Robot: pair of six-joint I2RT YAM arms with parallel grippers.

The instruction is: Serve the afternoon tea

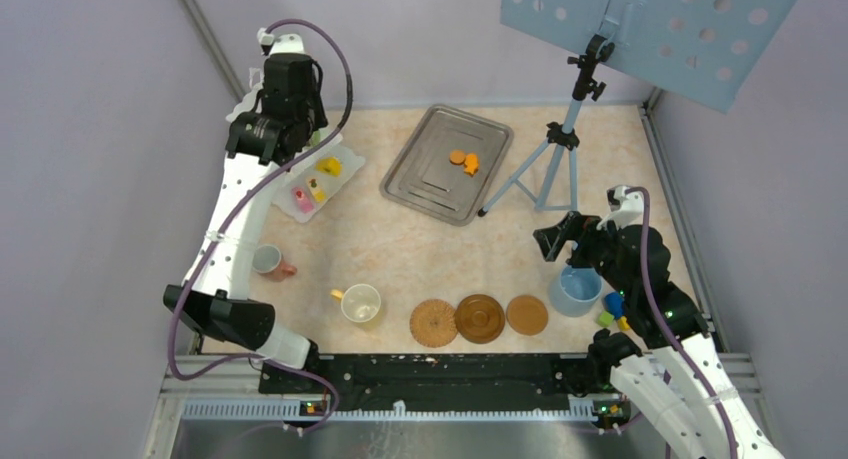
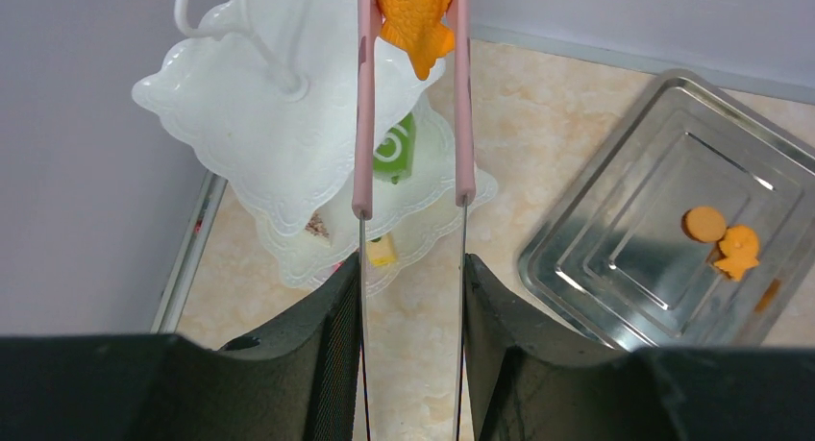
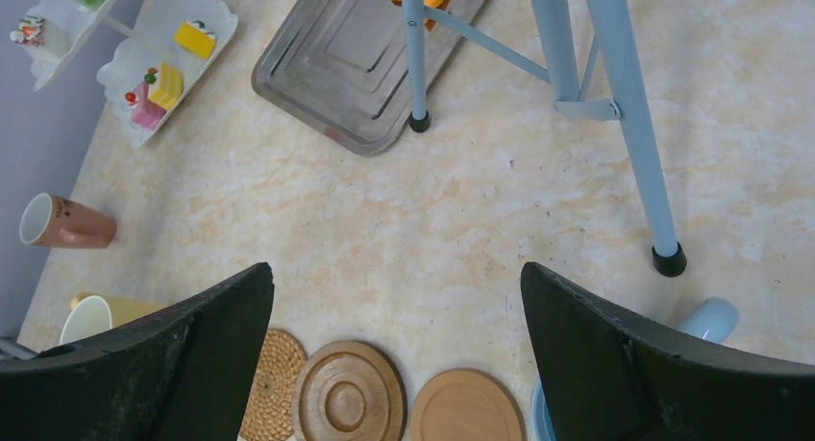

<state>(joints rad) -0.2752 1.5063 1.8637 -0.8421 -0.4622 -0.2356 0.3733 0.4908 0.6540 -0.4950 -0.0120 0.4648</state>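
Observation:
My left gripper [image 2: 413,268] is shut on the pink tongs [image 2: 361,124]. The tongs pinch an orange fish biscuit [image 2: 415,18] above the white three-tier stand [image 2: 240,124]. The stand holds a green swirl roll [image 2: 394,148] and a yellow piece [image 2: 382,252]. In the top view the left gripper [image 1: 288,104] hovers over the stand [image 1: 345,159] at the back left. An orange round biscuit [image 2: 704,224] and a second fish biscuit [image 2: 738,252] lie on the metal tray [image 2: 615,268]. My right gripper [image 3: 397,278] is open and empty to the back right of three brown coasters [image 3: 348,395], and it also shows in the top view [image 1: 560,241].
A pink cup [image 1: 270,262] stands upright at the left. A yellow cup [image 1: 360,303] stands near the coasters [image 1: 480,318], and a blue cup [image 1: 577,289] is under the right arm. A blue tripod [image 1: 560,159] stands beside the tray [image 1: 430,194]. Toy blocks [image 1: 613,309] are at the right.

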